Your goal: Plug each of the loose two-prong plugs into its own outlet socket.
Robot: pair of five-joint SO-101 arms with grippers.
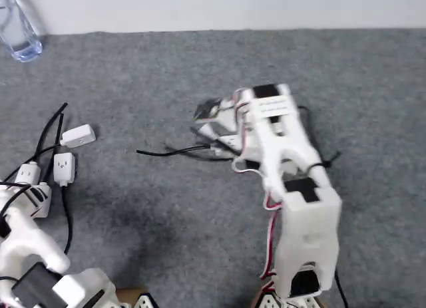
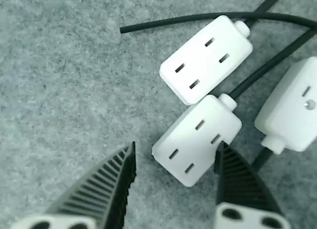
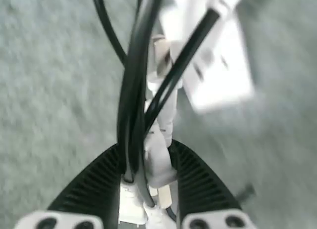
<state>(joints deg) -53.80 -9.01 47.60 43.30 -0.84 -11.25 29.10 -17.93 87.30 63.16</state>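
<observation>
Left pincer [image 2: 177,150]: jaws set wide apart, holding nothing. The nearest outlet socket [image 2: 195,140] lies on the grey carpet [image 2: 64,75] between them, close against one finger; we cannot tell whether they touch. A second outlet socket [image 2: 205,58] lies just beyond the fingertips, and a third outlet socket [image 2: 292,105] lies off to one side.

Right pincer [image 3: 148,147]: closed on a white plug [image 3: 159,162] with several black cords [image 3: 133,90] caught in the same grip. A blurred white block [image 3: 218,66] lies or hangs just past the fingertips; we cannot say whether it is a plug or a socket. From above, this pincer [image 1: 212,115] sits well apart from the sockets at the left, cords [image 1: 173,150] trailing beside it.

We judge three risks:
- The cords pinched beside the plug may let it twist or slip under insertion force.
- The trailing cords may drag or snag the block.
- The sockets lie loose, so closing off-centre, or pushing a plug against an unheld socket, may shove it into its neighbour.
</observation>
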